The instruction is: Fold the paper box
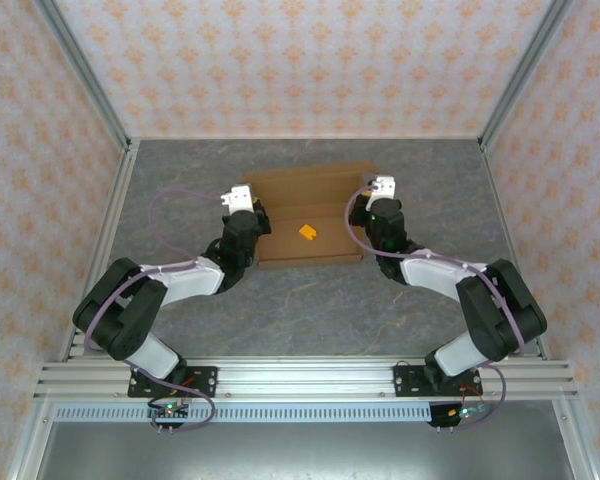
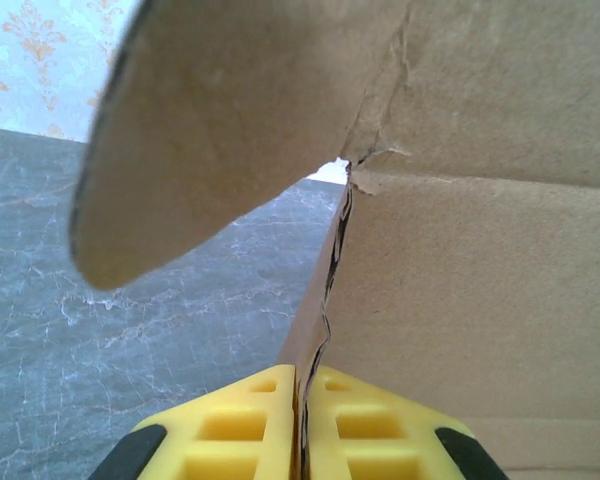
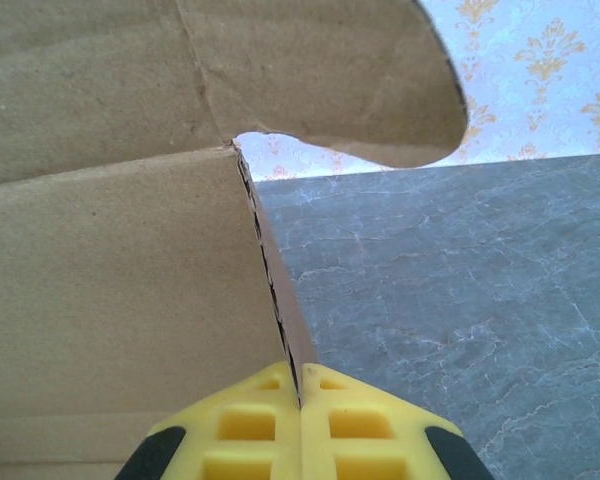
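While the plain brown die-cut cardboard paper box [image 1: 310, 195] lies toward the far middle of the grey marbled worktop [image 1: 310, 320], it has a gripper at both ends. The left gripper [image 1: 242, 196] is part open around the left side wall, and the right gripper [image 1: 382, 187] is clenched on the right side wall.

In the left wrist view, the thin cardboard edge is seen between the yellow fingers [image 2: 245, 435], not yet pinched. A pinch is shown between the right gripper's yellow fingers [image 3: 365, 440]. Above each gripper, a rounded flap [image 2: 210, 150] is left free.

The step in hand is judged to be the taking hold of the 2 upright side walls. It is done well if both walls are taken hold of gently, so that the base panel is neither twisted nor dragged across the worktop. The walls are best held in place rather than pulled outward.

A ragged corner is visible at the slit in the left wrist view, so force there should be kept gentle to avoid a longer tear. A tiny orange block [image 1: 307, 232] appears to rest on the base panel, which is therefore best kept flat.
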{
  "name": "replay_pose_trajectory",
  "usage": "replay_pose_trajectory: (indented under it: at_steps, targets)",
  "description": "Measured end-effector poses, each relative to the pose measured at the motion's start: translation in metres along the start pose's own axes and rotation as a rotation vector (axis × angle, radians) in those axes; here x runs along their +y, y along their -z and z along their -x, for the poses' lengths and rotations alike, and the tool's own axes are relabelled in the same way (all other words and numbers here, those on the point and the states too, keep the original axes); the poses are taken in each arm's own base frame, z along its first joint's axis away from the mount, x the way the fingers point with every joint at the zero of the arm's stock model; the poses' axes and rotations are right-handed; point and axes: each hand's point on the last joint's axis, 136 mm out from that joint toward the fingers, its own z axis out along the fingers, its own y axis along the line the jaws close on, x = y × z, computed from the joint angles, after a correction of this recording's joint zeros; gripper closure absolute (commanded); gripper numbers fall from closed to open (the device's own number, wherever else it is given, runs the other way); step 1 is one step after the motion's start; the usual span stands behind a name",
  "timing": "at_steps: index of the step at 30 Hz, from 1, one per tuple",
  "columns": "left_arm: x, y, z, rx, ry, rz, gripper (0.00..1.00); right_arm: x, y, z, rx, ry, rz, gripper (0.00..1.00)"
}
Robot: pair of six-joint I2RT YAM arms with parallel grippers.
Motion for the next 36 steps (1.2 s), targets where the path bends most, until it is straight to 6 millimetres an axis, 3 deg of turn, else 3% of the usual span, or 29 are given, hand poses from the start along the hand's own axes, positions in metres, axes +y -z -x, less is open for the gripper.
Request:
replay_pose_trajectory:
  at_steps: [12,20,26,30,36]
  targets:
    - [0.013,0.009,-0.043,0.061,-0.059,0.037,0.85,-0.001,0.011,-0.007,-0.035,-0.022,0.014,1.0]
    - [0.021,0.014,-0.055,0.08,-0.08,0.056,0.83,-0.002,0.018,-0.012,-0.051,-0.026,0.023,1.0]
    - [0.024,0.018,-0.054,0.086,-0.087,0.063,0.68,-0.004,0.019,-0.013,-0.059,-0.011,0.017,1.0]
    - [0.023,0.023,-0.042,0.075,-0.093,0.055,0.51,-0.004,0.019,-0.012,-0.059,-0.001,0.017,1.0]
    - [0.022,0.031,-0.022,0.082,-0.082,-0.008,0.38,-0.004,0.019,-0.012,-0.06,0.017,0.016,1.0]
